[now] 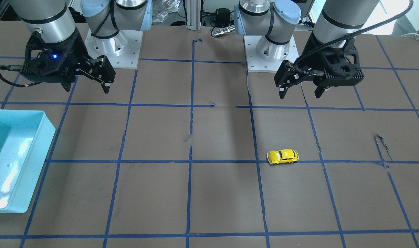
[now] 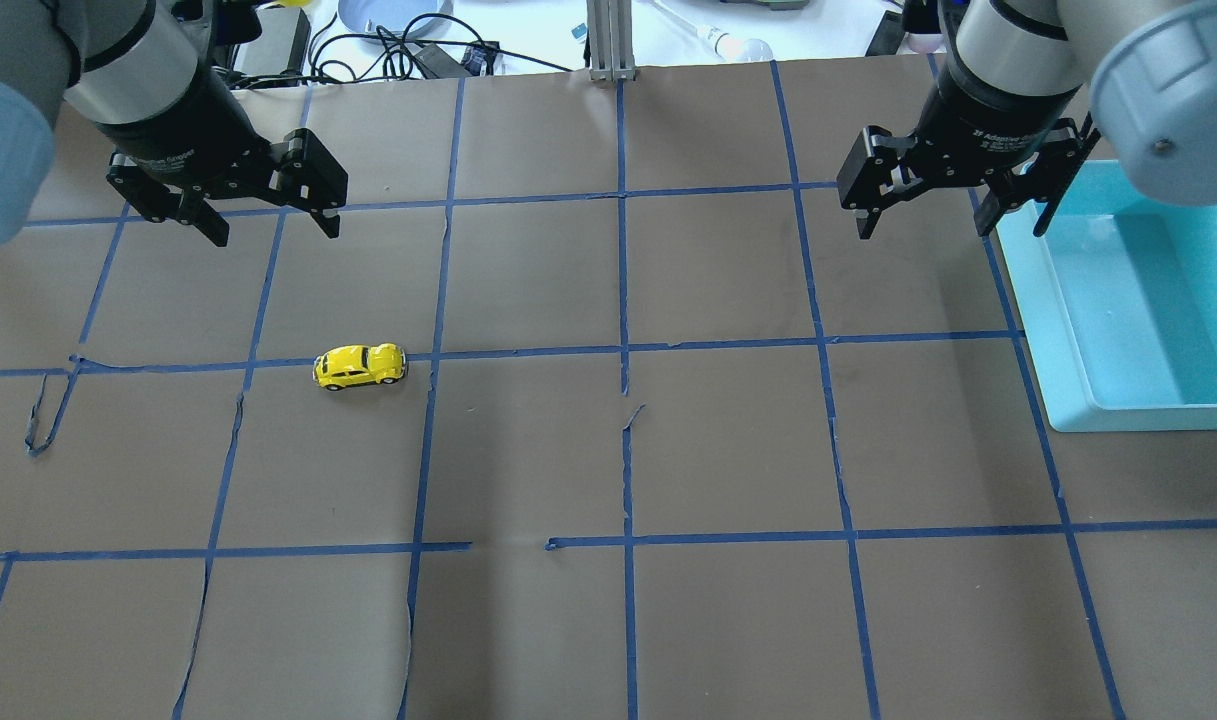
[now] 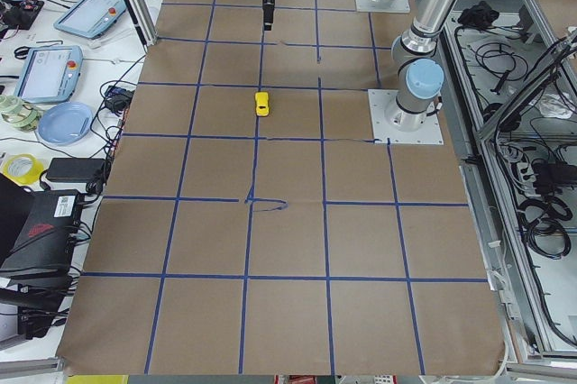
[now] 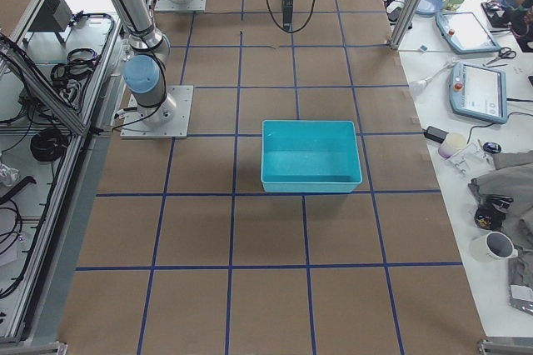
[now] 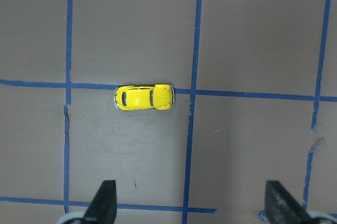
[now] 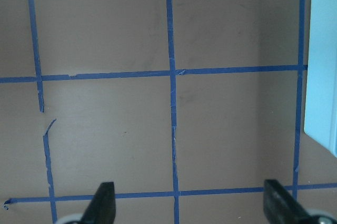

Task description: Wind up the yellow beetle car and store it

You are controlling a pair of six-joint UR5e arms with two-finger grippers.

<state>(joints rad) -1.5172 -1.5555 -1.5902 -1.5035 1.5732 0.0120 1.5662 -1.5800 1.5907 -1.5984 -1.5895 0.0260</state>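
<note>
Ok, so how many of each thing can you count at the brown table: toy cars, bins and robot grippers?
Yellow toy car: 1
Blue bin: 1
Robot grippers: 2, the left gripper and the right gripper, both open above the table
Total: 4

Yellow beetle car (image 2: 360, 366) upright on wheels; touching tape line.
</note>
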